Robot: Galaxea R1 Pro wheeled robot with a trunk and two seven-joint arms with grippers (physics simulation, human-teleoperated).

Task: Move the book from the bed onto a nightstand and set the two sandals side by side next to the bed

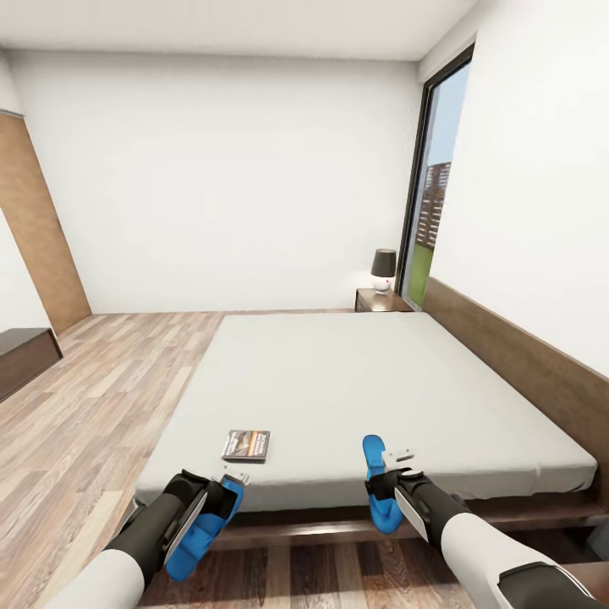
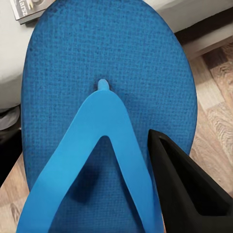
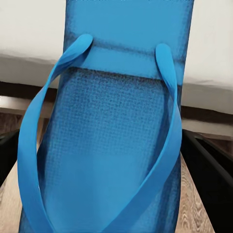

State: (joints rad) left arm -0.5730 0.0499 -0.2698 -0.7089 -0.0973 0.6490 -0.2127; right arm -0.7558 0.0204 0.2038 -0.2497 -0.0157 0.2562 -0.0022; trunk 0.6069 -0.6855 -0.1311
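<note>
I hold a bright blue sandal in each hand at the side of the bed (image 1: 355, 381). My left gripper (image 1: 222, 499) is shut on one sandal (image 1: 199, 533), whose sole and strap (image 2: 104, 111) show close up beside a black finger (image 2: 184, 189). My right gripper (image 1: 387, 486) is shut on the other sandal (image 1: 378, 482), held upright over the mattress edge, its straps (image 3: 116, 145) showing between the dark fingers (image 3: 213, 170). The book (image 1: 246, 445) lies flat on the grey mattress near its front edge, between my hands. A dark nightstand (image 1: 381, 300) stands at the far corner by the headboard.
A small lamp (image 1: 383, 271) with a dark shade sits on the nightstand. A tall window (image 1: 431, 194) is at the back right. The wood headboard (image 1: 524, 364) runs along the right wall. A low dark bench (image 1: 21, 359) stands at the left on the plank floor (image 1: 93, 406).
</note>
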